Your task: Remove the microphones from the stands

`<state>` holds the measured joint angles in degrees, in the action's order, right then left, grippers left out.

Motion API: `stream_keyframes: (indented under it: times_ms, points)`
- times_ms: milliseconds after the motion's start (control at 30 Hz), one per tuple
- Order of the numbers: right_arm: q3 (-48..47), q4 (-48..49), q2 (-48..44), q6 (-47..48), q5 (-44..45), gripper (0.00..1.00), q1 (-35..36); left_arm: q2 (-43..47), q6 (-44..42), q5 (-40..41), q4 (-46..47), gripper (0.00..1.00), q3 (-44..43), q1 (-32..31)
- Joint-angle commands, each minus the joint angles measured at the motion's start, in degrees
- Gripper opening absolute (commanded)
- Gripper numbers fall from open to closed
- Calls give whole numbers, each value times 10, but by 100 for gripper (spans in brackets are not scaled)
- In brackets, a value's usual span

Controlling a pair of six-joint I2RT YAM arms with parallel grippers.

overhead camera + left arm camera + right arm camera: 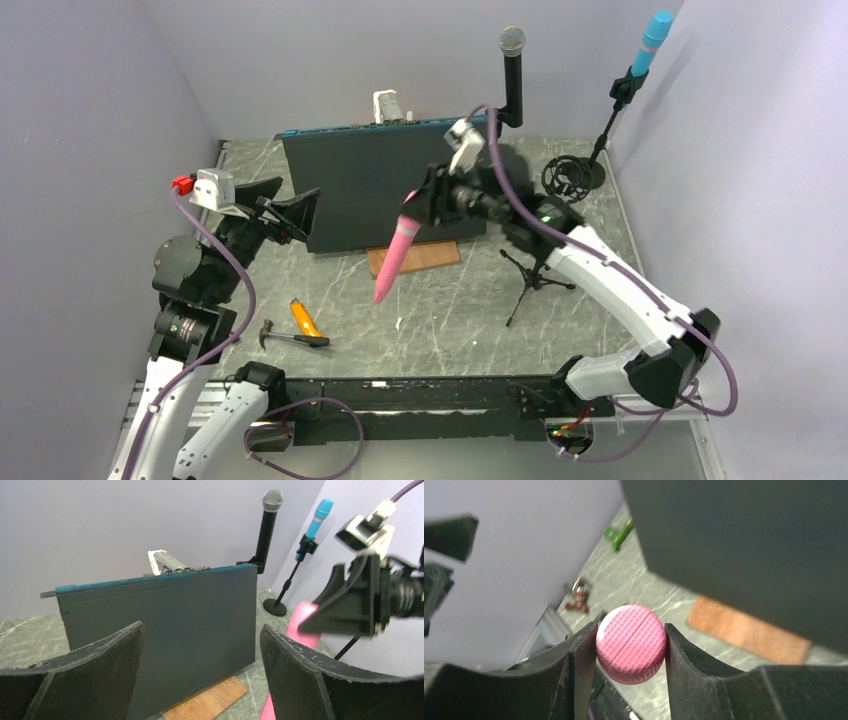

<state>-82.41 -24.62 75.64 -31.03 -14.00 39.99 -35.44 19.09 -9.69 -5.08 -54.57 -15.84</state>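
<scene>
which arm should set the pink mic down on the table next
Right. The right gripper is shut on the pink microphone, holding it in the air clear of the tripod stand. The left gripper is open, empty and off to the side.

The pink microphone (631,642) has a head of fine square-grid mesh with a slight sheen, split by a seam; its body looks like smooth plastic. The fingers (574,675) of the right gripper (630,627) are matt black and faintly grainy; those of the left gripper (201,627) look rougher, flecked pale along the edges. The table (450,310) is grey-green, marble-look, white-veined and softly glossy. The wooden board (415,258) is matt reddish brown. The upright panel (380,190) is matt charcoal. The black microphone (512,70) carries a silvery metal mesh head. The right arm's shells (620,290) are smooth glossy white plastic
</scene>
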Motion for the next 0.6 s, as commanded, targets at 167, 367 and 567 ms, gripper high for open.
stream_keyframes:
  times_ms: [167, 367, 567]
  points:
    - [64, 89, 112, -80, 0, 0, 116, -13, -21, 23, 20, 87, -9, 3]
    - [70, 119, 196, -136, -53, 0, 118, -98, -30, -6, -73, 85, -139, 2]
    - [53, 136, 269, -160, -75, 0, 117, -97, -69, -27, -61, 85, -140, 2]
